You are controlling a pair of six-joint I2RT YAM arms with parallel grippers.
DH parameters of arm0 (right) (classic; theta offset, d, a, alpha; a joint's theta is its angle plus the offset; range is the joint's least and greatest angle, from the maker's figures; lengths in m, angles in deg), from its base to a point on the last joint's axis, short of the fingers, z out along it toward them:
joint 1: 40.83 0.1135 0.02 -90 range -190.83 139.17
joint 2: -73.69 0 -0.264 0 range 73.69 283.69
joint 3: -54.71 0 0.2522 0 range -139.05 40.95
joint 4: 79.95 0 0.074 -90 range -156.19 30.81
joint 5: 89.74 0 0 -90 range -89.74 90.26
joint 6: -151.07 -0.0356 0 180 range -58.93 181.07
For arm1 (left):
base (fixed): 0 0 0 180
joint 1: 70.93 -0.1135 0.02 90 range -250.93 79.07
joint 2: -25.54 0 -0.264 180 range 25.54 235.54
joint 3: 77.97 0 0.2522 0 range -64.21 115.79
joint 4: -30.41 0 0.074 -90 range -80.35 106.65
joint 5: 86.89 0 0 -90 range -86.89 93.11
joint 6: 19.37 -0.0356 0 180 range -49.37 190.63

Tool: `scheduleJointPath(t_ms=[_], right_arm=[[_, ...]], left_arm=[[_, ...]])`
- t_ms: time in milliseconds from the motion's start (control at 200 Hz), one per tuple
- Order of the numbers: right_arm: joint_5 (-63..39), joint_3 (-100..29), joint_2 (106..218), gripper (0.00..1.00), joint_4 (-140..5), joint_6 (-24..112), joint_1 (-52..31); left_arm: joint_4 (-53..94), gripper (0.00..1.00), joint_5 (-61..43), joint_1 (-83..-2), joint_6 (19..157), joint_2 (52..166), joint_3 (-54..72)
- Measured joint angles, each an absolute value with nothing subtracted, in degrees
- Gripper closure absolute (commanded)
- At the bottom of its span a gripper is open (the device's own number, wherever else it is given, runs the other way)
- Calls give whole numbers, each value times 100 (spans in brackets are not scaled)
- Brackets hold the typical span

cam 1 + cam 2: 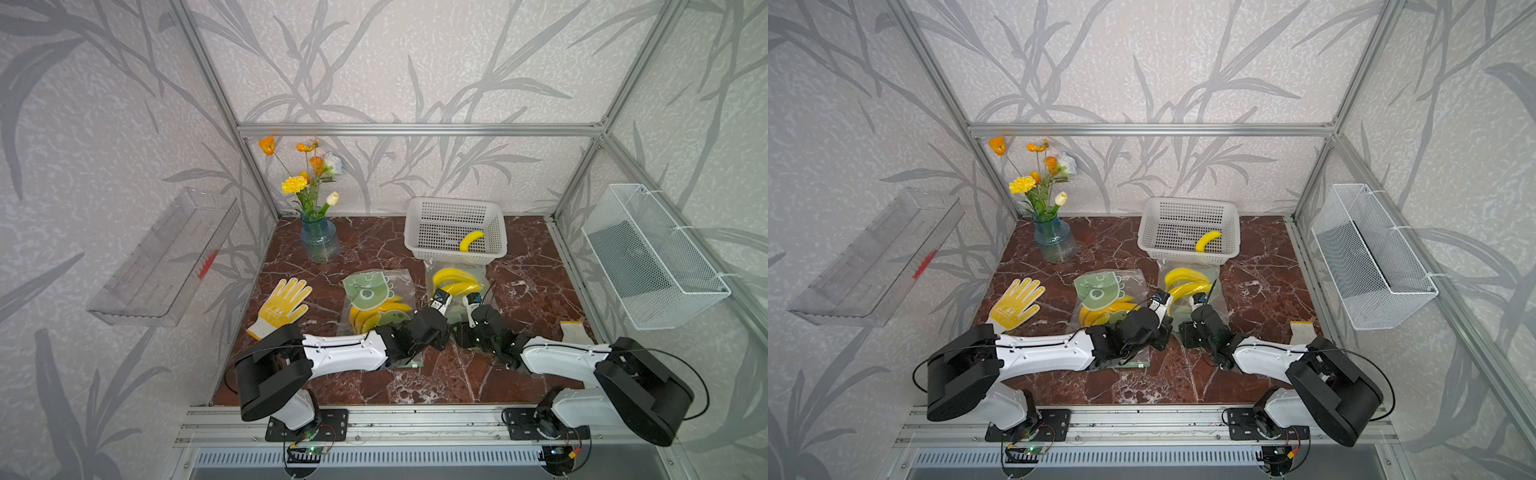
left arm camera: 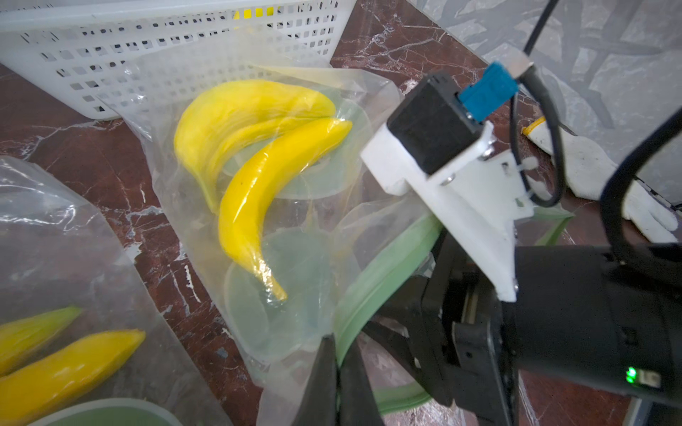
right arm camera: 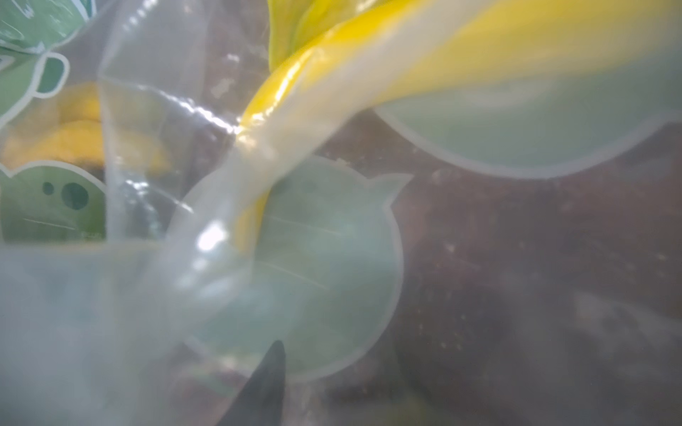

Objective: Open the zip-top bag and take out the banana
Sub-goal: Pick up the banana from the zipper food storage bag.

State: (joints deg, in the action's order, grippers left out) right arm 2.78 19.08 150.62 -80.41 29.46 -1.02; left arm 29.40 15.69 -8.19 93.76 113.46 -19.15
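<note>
While the left jaws pinch the zip edge of the bag (image 2: 166, 191), probably to hold it open, the right jaws reach in, their spread unclear; the bananas lie inside, against the basket (image 2: 110, 55).

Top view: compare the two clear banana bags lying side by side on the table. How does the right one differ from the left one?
The right bag shows only faint green shapes; the left bag shows a bold green cartoon print. The left gripper is shut on the right bag's green zip strip; the left bag lies ungripped. Both are clear and hold yellow bananas.
</note>
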Motion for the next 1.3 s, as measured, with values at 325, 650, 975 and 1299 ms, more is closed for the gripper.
scheduleJointPath(t_ms=[325,650,975,1299], right_arm=[[232,1783,14782,54,-7772,2924,-91],[46,1541,15368,49,-8675,2983,-73],[-168,1364,16030,44,-9182,3120,-78],[-295,1169,16308,41,-9208,3149,-126]], left_arm=[[3349,100,2013,-550,9363,11201,-2186],[3517,100,2002,-541,9381,11204,-2195],[3491,100,2054,-591,9403,11295,-2195],[3461,100,2177,-624,9477,11319,-2195]])
